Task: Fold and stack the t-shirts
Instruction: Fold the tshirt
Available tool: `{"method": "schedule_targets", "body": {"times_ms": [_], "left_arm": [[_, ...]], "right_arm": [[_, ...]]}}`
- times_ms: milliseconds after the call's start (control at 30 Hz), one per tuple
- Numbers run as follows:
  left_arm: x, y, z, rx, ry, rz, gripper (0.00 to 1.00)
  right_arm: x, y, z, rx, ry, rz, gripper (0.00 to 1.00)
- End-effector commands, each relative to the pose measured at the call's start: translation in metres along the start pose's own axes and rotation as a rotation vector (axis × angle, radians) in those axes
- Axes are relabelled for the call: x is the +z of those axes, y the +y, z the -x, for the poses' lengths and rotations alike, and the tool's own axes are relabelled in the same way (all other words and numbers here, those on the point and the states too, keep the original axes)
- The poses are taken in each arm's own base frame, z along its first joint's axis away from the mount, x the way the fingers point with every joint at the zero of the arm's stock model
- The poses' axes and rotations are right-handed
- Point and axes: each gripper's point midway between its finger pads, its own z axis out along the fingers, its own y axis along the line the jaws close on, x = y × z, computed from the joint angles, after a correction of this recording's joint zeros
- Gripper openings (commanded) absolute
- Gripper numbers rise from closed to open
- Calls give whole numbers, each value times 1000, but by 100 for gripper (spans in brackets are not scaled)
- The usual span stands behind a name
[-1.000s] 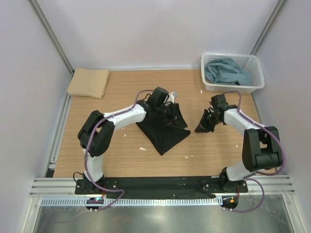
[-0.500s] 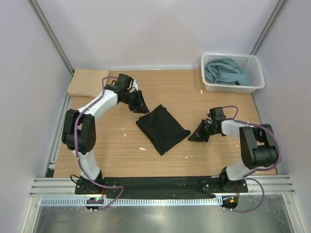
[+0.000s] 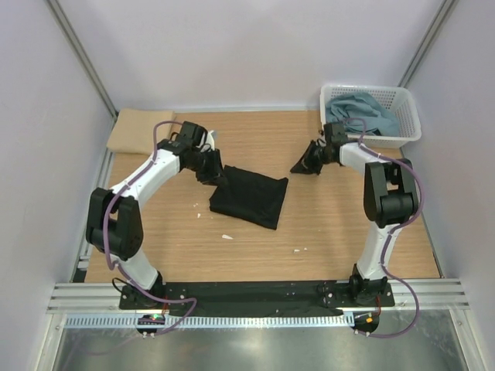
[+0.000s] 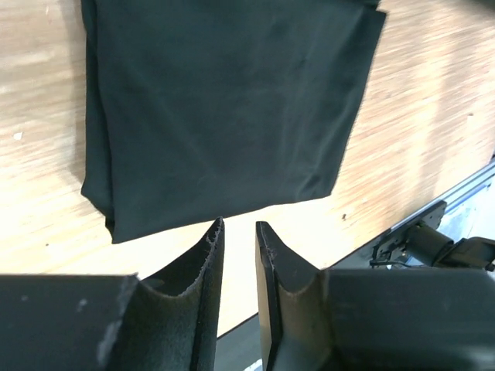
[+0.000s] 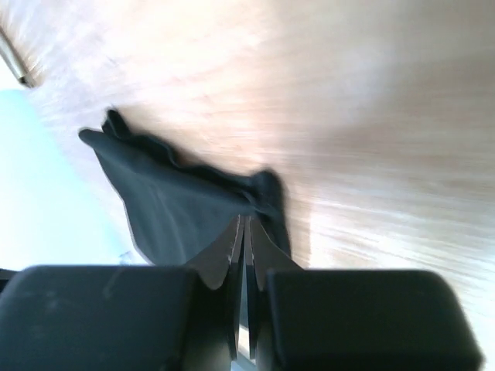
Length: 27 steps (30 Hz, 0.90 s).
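A black t-shirt lies folded into a flat rectangle on the wooden table. My left gripper is at its back left corner. In the left wrist view the gripper has its jaws a narrow gap apart and empty, with the shirt just beyond the tips. My right gripper is shut just off the shirt's back right corner. In the right wrist view the gripper points at the blurred shirt; I cannot tell whether they touch. A folded tan t-shirt lies at the back left.
A white lattice basket at the back right holds crumpled blue-grey t-shirts. Walls enclose the table on the left, back and right. A few small white scraps lie on the wood in front of the black shirt.
The black shirt has turned from a diamond to a flatter rectangle. My left gripper swung off it to the back left and stayed there. My right gripper moved back towards the basket.
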Motion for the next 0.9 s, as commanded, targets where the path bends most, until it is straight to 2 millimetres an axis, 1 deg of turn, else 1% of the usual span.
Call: {"method": "schedule_targets", "body": {"times_ms": [0, 33, 67, 100, 133, 167, 200, 233, 267, 300, 333, 367, 400, 433, 467, 533, 567, 667, 833, 867], "left_arm": [[8, 11, -6, 5, 19, 4, 23], [10, 15, -12, -13, 29, 6, 22], [12, 14, -9, -29, 11, -17, 22], [11, 15, -8, -51, -2, -38, 22], [15, 15, -21, -81, 34, -79, 21], [18, 13, -18, -97, 20, -111, 21], [20, 12, -21, -113, 28, -137, 21], [24, 14, -28, -130, 47, -155, 20], [25, 5, -26, -122, 40, -218, 20], [26, 2, -26, -149, 41, -243, 20], [29, 4, -31, -162, 47, -250, 19], [30, 2, -28, -155, 30, -264, 19], [31, 5, -28, -160, 26, -264, 20], [33, 8, -29, -165, 27, -261, 20], [36, 13, -29, -175, 30, -253, 19], [41, 20, -30, -190, 38, -242, 18], [44, 26, -31, -211, 48, -232, 18], [46, 37, -33, -241, 50, -213, 17], [54, 46, -40, -260, 75, -204, 17], [55, 48, -40, -265, 78, -201, 17]], "right_arm": [[-34, 17, 22, -227, -81, -146, 10], [-36, 22, 21, -244, -83, -145, 10], [-33, 33, 11, -261, -53, -103, 11], [-26, 47, 6, -266, -46, -46, 11], [-19, 57, -3, -266, -15, -3, 12], [-13, 72, -19, -261, 45, 69, 12], [0, 91, -44, -297, 100, 109, 12], [15, 99, -54, -280, 132, 142, 12], [24, 111, -68, -287, 164, 174, 12], [34, 133, -88, -325, 199, 256, 12], [44, 139, -100, -259, 235, 275, 12], [50, 147, -107, -249, 246, 308, 11], [53, 162, -110, -260, 239, 378, 11], [59, 171, -120, -231, 258, 403, 11], [69, 171, -122, -210, 271, 408, 11], [77, 183, -126, -199, 281, 458, 11], [86, 183, -125, -194, 286, 460, 10], [99, 190, -119, -157, 283, 492, 9], [120, 186, -113, -91, 288, 504, 9], [122, 190, -110, -92, 282, 513, 9]]}}
